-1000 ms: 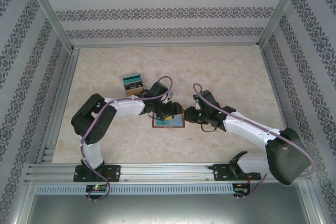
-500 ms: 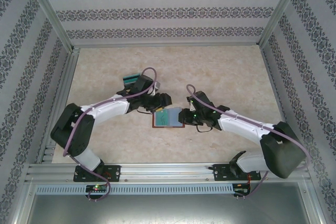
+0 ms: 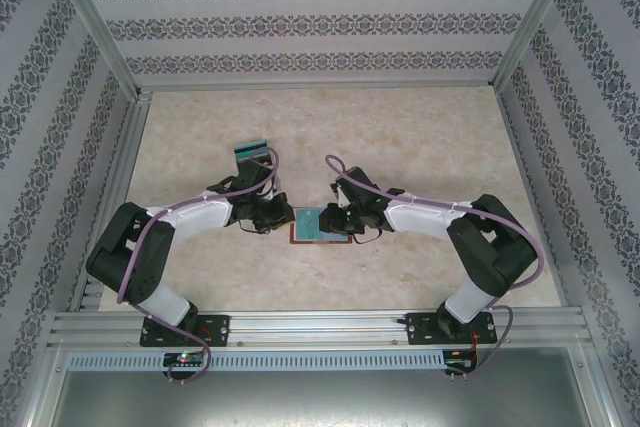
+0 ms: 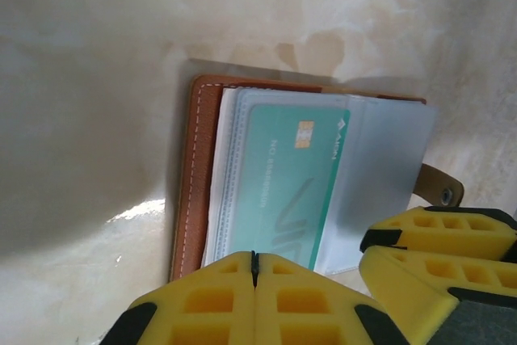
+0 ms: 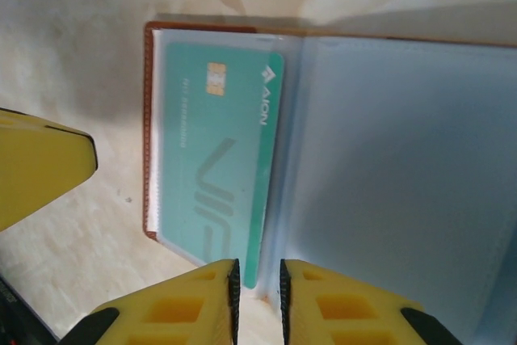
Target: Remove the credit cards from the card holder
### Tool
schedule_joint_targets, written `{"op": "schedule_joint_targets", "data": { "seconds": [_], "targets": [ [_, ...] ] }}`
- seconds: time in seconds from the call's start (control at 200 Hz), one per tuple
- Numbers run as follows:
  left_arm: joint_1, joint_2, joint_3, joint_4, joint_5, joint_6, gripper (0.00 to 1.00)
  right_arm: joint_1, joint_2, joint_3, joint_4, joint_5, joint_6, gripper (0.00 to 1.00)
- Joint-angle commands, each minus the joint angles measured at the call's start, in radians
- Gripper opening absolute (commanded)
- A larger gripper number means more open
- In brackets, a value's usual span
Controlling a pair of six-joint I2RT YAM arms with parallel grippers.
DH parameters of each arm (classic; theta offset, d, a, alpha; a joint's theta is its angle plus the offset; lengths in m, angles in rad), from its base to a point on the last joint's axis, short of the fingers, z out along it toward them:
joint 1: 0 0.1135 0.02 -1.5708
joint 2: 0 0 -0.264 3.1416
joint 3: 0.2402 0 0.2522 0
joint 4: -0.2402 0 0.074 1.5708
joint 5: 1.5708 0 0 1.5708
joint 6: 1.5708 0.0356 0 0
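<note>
Left hand [image 4: 254, 264] clenched on nothing, fingertips pressed flat together, sitting just off the near-left edge of the card holder [image 4: 196, 167]. Right hand [image 5: 257, 268] nearly clenched, a slim gap left between the fingers, poised over one short end of the teal card [image 5: 214, 167]; cannot tell whether it pinches card, sleeve or neither. Holder lies open and flat on the tabletop [image 3: 420, 147], mid-scene, between the two hands, with its snap tab [image 4: 440, 189] splayed out beside the right hand. The teal card is in a clear sleeve on the holder's left page, face up with its chip showing; the sleeve [image 5: 388, 167] on the right page looks empty. Handling, by judgement: the card is light, stiff and slick, and lying flat it gives no edge to grip from above. The sleeves are limp film and will likely drag or lift with it. Best hold is probably the short end nearest the right hand, nipped across its thickness once it is slid a little out of the pocket, while the other hand pins the leather rim. Farther back and left, near the left arm, a small pile of cards [image 3: 250, 153] lies on the tabletop, well apart from the holder.
</note>
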Motion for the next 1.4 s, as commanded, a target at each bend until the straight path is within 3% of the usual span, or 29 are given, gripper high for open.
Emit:
{"op": "schedule_joint_targets", "data": {
  "seconds": [0.0,0.659,0.939,1.029,1.394],
  "targets": [
    [-0.001,0.032,-0.005,0.023,0.025,0.011,0.05,0.002,0.032,0.040,0.019,-0.035,0.015,0.24],
    [-0.021,0.115,0.008,0.001,0.025,0.018,0.08,-0.022,0.127,0.070,0.033,-0.076,0.013,0.22],
    [-0.028,0.124,0.019,-0.013,0.021,0.021,0.08,-0.034,0.133,0.058,0.056,-0.095,0.023,0.16],
    [-0.028,0.126,0.023,-0.018,0.020,0.023,0.07,-0.037,0.130,0.051,0.065,-0.100,0.028,0.00],
    [-0.025,0.124,0.017,-0.055,-0.012,0.035,0.05,-0.092,0.042,-0.018,0.043,-0.089,0.016,0.00]
  ]
}}
